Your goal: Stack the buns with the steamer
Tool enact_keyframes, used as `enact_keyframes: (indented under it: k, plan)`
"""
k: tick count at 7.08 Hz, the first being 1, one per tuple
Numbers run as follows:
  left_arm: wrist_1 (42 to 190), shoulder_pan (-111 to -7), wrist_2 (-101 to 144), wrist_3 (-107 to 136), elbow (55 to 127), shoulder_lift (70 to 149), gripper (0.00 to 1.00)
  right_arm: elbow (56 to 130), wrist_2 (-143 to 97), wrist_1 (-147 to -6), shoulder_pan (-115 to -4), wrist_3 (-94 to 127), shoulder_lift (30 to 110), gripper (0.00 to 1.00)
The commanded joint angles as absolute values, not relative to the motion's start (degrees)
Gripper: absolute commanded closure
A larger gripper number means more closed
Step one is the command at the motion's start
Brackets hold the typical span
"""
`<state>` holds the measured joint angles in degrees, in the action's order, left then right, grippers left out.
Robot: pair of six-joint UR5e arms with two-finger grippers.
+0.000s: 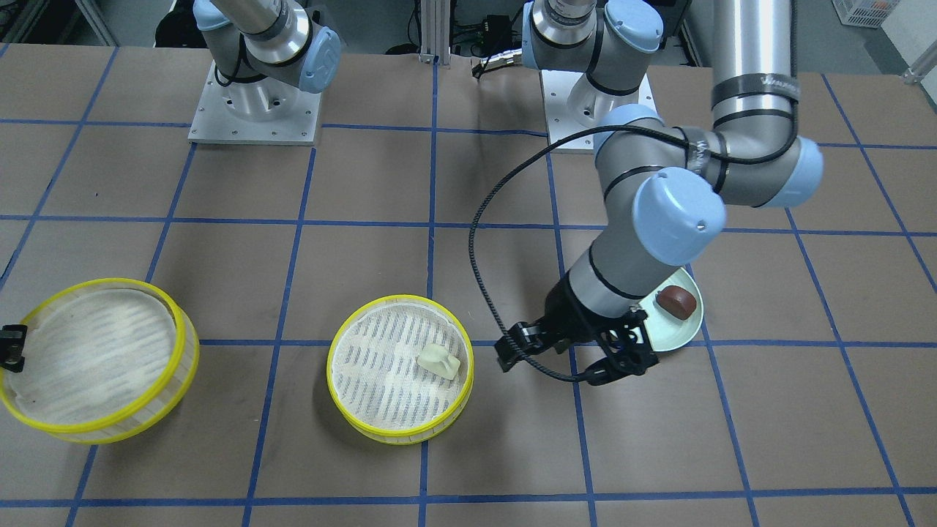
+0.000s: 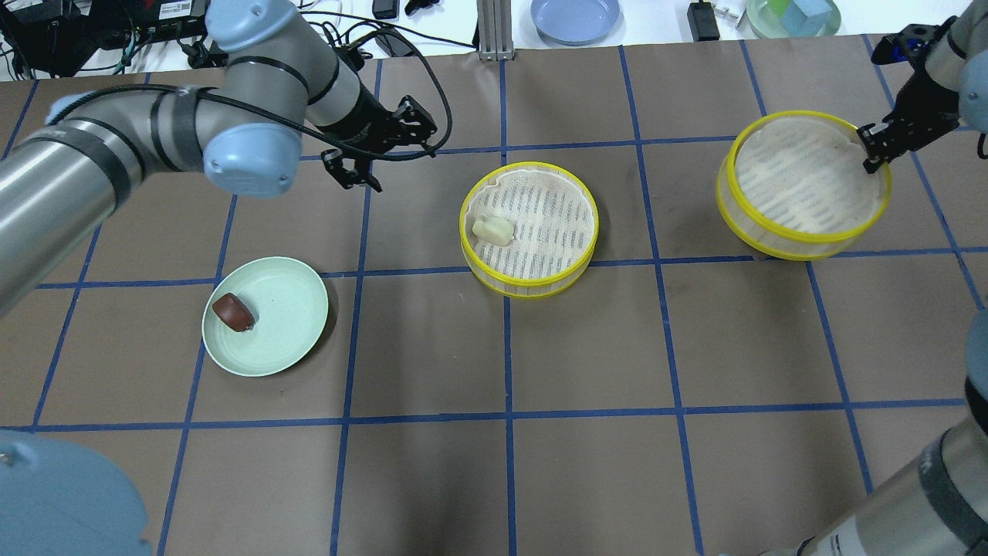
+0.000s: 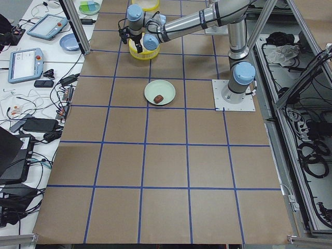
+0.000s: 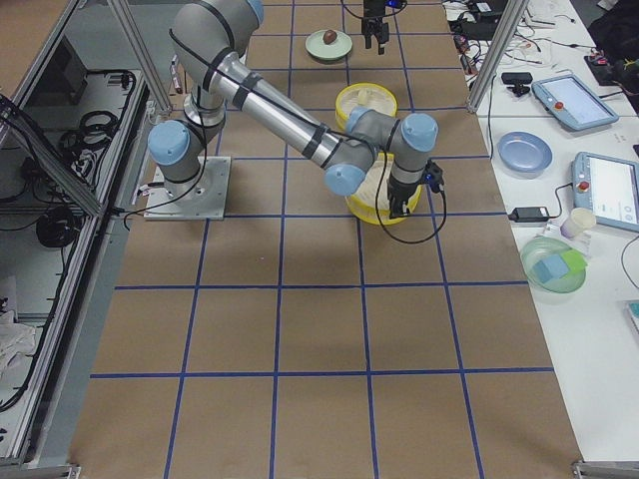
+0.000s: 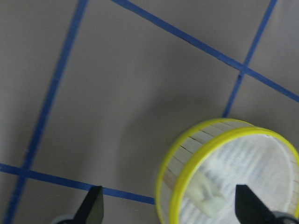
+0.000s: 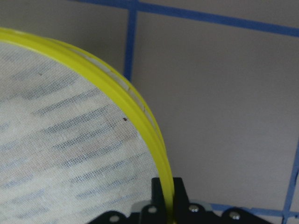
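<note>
The cream-white bun (image 2: 494, 228) lies in the middle steamer tray (image 2: 531, 287), also seen in the front view (image 1: 439, 361) and the left wrist view (image 5: 205, 198). The reddish-brown bun (image 2: 233, 311) sits on the mint-green plate (image 2: 297, 305). My left gripper (image 2: 370, 154) is open and empty, above the table beyond the plate and left of the middle tray. My right gripper (image 2: 876, 150) is shut on the yellow rim of the second steamer tray (image 2: 803, 241), which is empty and tilted. The right wrist view shows the fingers (image 6: 180, 196) clamped on that rim (image 6: 140, 116).
A blue plate (image 2: 575, 17) and a green bowl with blocks (image 2: 793, 14) stand on the bench beyond the table. The arm bases (image 1: 256, 110) are at the robot's side. The left arm's black cable (image 1: 483, 241) loops over the table.
</note>
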<state>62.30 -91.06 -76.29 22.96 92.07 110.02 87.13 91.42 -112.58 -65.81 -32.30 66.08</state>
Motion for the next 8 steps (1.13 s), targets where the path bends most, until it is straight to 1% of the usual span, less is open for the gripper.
enact_keyframes:
  k: [1, 3, 5, 6, 7, 8]
  plan:
    - [72.4, -86.0, -89.2, 6.4, 91.8, 105.6, 0.00, 86.9, 90.8, -110.1, -76.2, -19.5, 69.6, 1.00]
    - [75.6, -80.6, -97.4, -1.6, 94.4, 104.9, 0.00, 86.9, 90.4, -110.7, -88.0, -1.9, 69.5, 1.00]
    - [75.1, -74.4, -96.5, -0.8, 102.3, 105.7, 0.00, 87.1, 88.3, -110.6, -95.8, 10.1, 69.0, 1.00]
    - [75.4, -73.4, -96.5, -0.4, 103.7, 106.3, 0.01, 87.1, 89.2, -111.3, -100.1, 14.1, 67.0, 1.00]
    - [76.0, -73.0, -96.5, 5.0, 104.5, 107.2, 0.05, 87.2, 89.5, -112.5, -102.5, 17.9, 65.2, 1.00]
    - [76.3, -72.9, -96.5, 7.0, 104.9, 108.8, 0.07, 87.4, 91.6, -112.3, -102.4, 18.1, 64.9, 1.00]
